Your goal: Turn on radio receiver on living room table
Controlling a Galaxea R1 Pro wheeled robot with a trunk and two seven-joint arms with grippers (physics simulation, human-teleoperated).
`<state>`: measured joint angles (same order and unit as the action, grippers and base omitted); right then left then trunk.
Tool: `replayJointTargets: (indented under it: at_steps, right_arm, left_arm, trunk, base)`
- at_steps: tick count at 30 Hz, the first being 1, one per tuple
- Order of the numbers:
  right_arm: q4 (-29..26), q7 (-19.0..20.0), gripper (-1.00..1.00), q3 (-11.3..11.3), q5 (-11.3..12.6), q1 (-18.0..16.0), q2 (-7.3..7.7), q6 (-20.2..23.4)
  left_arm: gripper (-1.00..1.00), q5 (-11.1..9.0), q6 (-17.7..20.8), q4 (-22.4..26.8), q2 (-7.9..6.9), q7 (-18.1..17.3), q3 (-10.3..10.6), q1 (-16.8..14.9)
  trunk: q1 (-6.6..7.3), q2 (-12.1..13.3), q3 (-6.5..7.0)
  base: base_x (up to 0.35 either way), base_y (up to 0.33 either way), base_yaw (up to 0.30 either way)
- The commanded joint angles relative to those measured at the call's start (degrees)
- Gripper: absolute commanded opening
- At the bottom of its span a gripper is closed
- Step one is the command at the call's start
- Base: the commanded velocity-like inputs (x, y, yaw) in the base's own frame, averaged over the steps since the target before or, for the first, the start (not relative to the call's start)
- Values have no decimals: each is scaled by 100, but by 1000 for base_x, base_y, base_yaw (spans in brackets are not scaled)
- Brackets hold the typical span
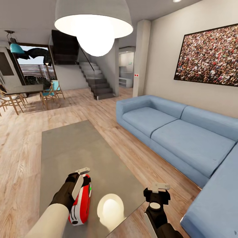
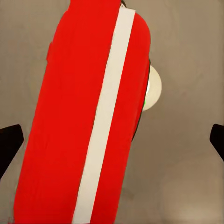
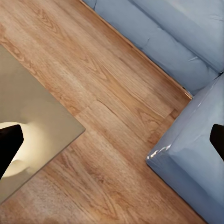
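One big grey tabletop (image 1: 72, 148) fills the lower left of the head view, the red radio (image 1: 81, 203) near its bottom edge. Left pincer (image 1: 79, 180) hangs spread right over it; next I'd guess press the dial. Right pincer (image 1: 158, 189) spread, idle.

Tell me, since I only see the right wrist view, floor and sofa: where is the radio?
Observer: The small red radio with white trim sits on the grey glassy coffee table, at its near end.
Visitor: Anything near it?
Observer: The left gripper is right at it, open and straddling it.
Visitor: And the gripper by my camera?
Observer: The right gripper is open, holding nothing, beside the table's near corner.
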<state>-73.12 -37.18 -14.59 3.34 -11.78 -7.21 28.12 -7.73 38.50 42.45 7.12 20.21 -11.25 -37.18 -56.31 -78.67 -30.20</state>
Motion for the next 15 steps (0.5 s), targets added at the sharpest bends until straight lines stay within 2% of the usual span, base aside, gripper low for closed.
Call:
replayJointTargets:
  at_steps: [1, 15]
  right_arm:
    - [0, 0, 100, 0, 0, 0, 0, 0]
    - [0, 0, 100, 0, 0, 0, 0, 2]
  left_arm:
    - [100, 0, 0, 0, 0, 0, 0, 0]
    - [100, -6, 4, 0, 3, -6, -2, 0]
  trunk:
    - [0, 0, 0]
    - [0, 0, 0]
  base:
    - [0, 0, 0]
    - [0, 0, 0]
